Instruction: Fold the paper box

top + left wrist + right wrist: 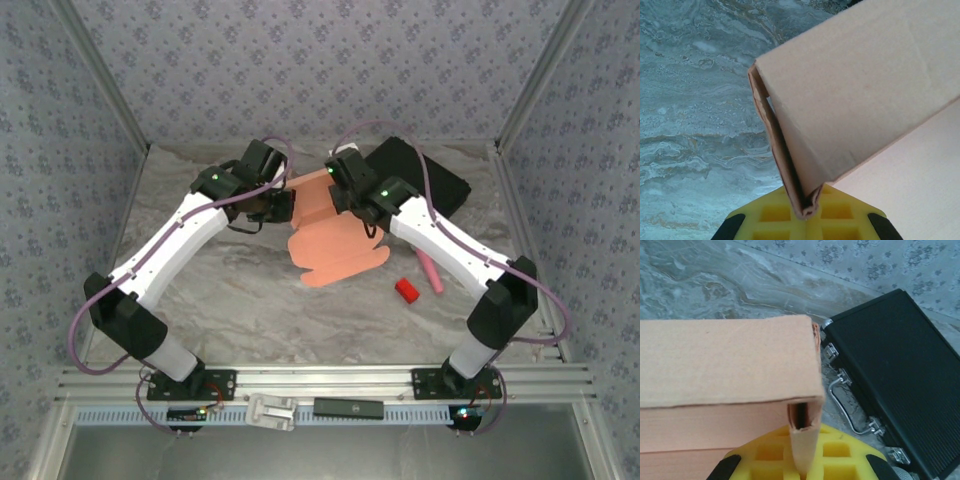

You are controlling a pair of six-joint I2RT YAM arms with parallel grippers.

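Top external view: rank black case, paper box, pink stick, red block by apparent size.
1-2. black case and paper box: they look about alike and both are partly hidden, so I won't rank them.
3. pink stick.
4. red block, clearly the smallest.
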